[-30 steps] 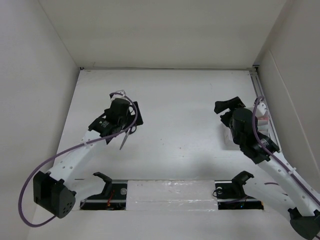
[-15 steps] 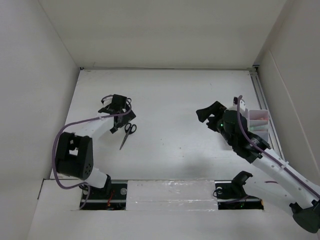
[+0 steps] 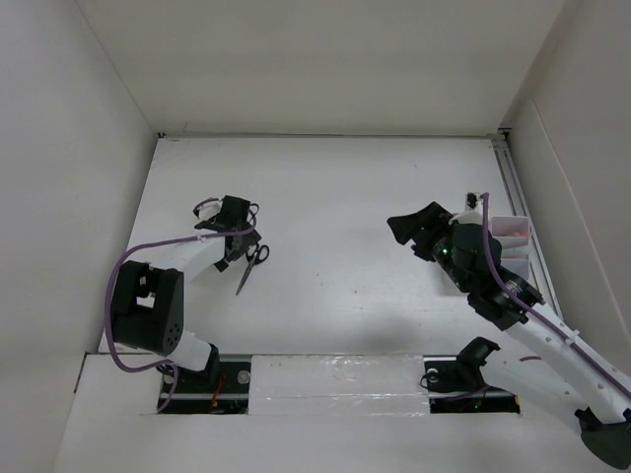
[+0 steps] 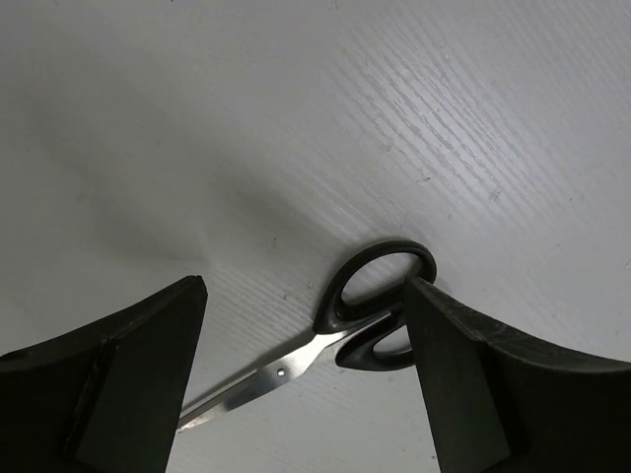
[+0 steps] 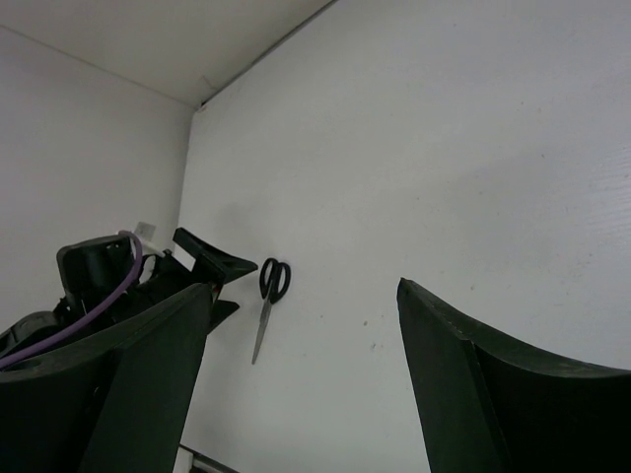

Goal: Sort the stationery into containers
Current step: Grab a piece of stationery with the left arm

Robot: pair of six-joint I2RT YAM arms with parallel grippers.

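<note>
White walls box in a bare white table [image 3: 345, 187], with two arms reaching over it from the near edge.

At left, the left gripper [image 4: 304, 291] hangs low over a pair of black-handled scissors [image 4: 330, 325] with steel blades. Its two black fingers [image 4: 138, 374] are spread wide, one on either side of the scissors. The scissors lie flat on the table between the jaws, closed, with the handle loops close against the right-hand finger. Whether that finger touches the loops cannot be told. Nothing is pinched.

From above, the scissors [image 3: 251, 266] lie just beside the left gripper [image 3: 229, 241], blades pointing toward the near edge.

At right, well apart from the scissors, the right gripper [image 3: 414, 227] is raised and empty, its jaws parted wide and facing across the table. Behind it, a translucent white rectangular plastic bin [image 3: 513, 229] stands against the right-hand wall.
</note>
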